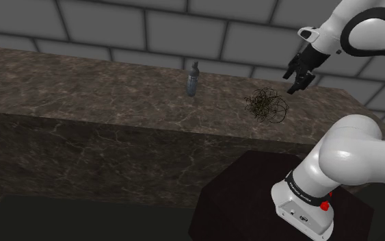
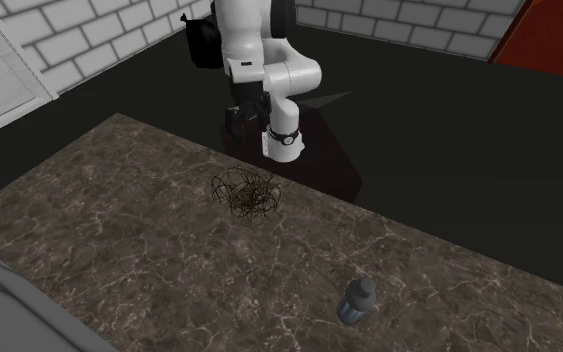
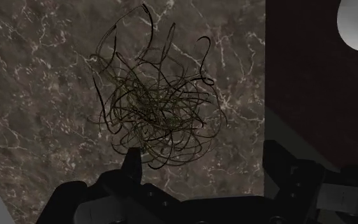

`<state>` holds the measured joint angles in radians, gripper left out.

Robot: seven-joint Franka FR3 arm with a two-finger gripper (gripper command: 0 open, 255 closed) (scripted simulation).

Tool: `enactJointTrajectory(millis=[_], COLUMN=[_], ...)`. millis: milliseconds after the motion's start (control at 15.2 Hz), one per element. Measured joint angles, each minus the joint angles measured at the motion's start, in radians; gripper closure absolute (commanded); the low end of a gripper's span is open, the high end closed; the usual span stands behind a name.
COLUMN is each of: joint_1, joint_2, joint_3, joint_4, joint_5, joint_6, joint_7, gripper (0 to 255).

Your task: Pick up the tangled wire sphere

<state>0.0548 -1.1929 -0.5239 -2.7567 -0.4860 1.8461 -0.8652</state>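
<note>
The tangled wire sphere (image 1: 267,106) is a loose ball of thin dark wire, lying on the brown marble counter (image 1: 102,89) close to the edge nearest the arm's stand. In the second exterior view the wire sphere (image 2: 247,192) rests just in front of the arm's base. My black gripper (image 1: 295,82) hangs above the ball, a little toward the shoulder view's right, and touches nothing. In the wrist view the wire sphere (image 3: 155,105) lies ahead of the gripper (image 3: 206,162), closer to one finger than to the other. The fingers (image 3: 131,164) stand wide apart and open, with nothing between them.
A small dark grey bottle (image 1: 193,79) stands upright on the counter, farther along it from the ball; the same bottle (image 2: 358,300) shows near the second exterior view's bottom. The dark stand (image 1: 252,198) sits below the counter's edge. A grey brick wall (image 1: 150,27) runs behind the counter.
</note>
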Motion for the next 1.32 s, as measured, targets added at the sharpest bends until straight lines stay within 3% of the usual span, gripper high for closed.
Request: enactJointTrajectory(millis=[264,594,792,1188,1254,1320], joint_1=[0.023,0.139,0.161,0.169,0.168,0.168], joint_2=[0.013,0.102,0.114,0.145,0.147,0.148], joint_3=[-0.180,-0.429,-0.494,-0.574,-0.580,-0.583], joint_4=[-0.008,0.074,0.083,0.046,0.043,0.041], joint_5=[-0.130,-0.263,-0.299,-0.360,-0.364,-0.367], joint_6=[0.093,0.225,0.257,0.338,0.343,0.346], joint_7=[-0.220,-0.490,-0.554,-0.556,-0.556,-0.556], gripper=[0,0,0,0,255,255])
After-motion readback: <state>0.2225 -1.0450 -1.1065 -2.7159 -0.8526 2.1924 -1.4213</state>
